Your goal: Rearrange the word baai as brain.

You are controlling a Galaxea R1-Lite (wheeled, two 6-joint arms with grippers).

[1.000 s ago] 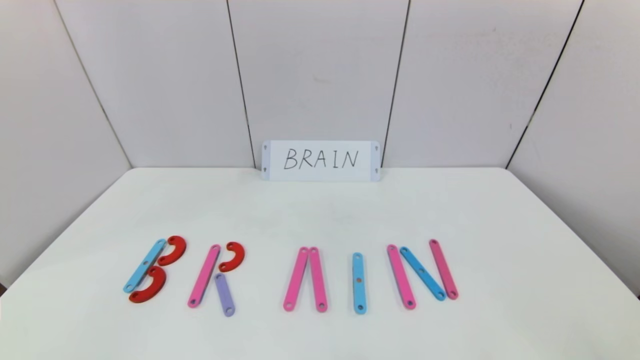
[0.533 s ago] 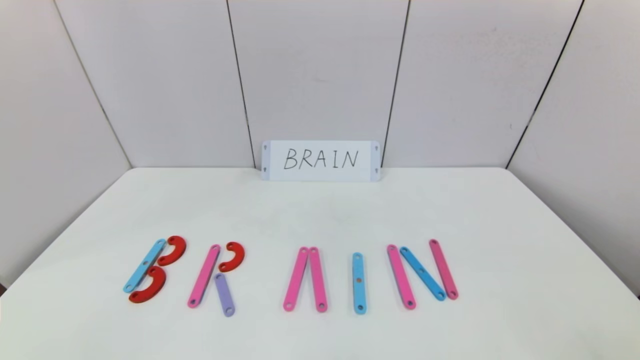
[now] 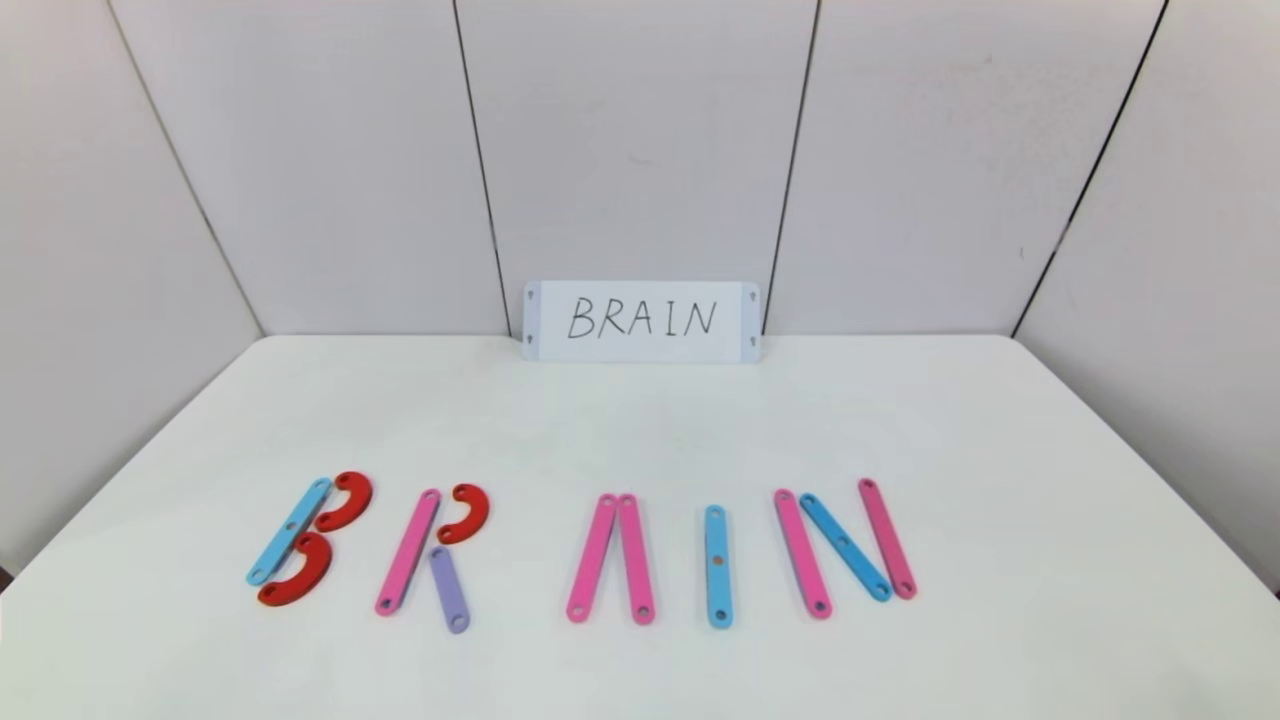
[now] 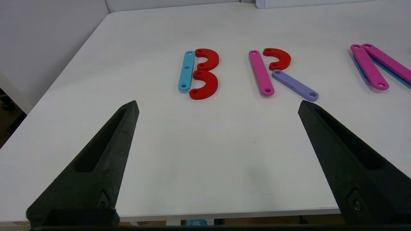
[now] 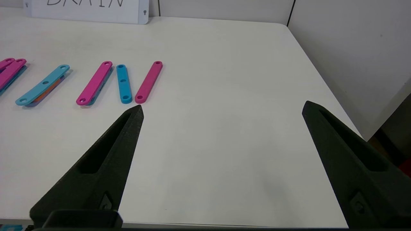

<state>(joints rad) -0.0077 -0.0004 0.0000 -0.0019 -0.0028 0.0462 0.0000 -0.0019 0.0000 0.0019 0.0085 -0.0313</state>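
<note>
A row of flat plastic letters lies across the near half of the table. A B (image 3: 305, 540) is a blue strip with two red curves. An R (image 3: 432, 555) is a pink strip, a red curve and a purple strip. Two pink strips (image 3: 612, 558) form an open A. A blue strip (image 3: 717, 565) is the I. An N (image 3: 845, 545) is two pink strips and a blue diagonal. My left gripper (image 4: 218, 106) is open and empty over the near edge before the B (image 4: 200, 73) and R (image 4: 276, 72). My right gripper (image 5: 222, 107) is open and empty near the N (image 5: 123, 82).
A white card (image 3: 641, 320) with BRAIN handwritten in black leans against the back wall. The white table (image 3: 640, 430) is walled by white panels at the back and sides. Its near edge runs under both grippers.
</note>
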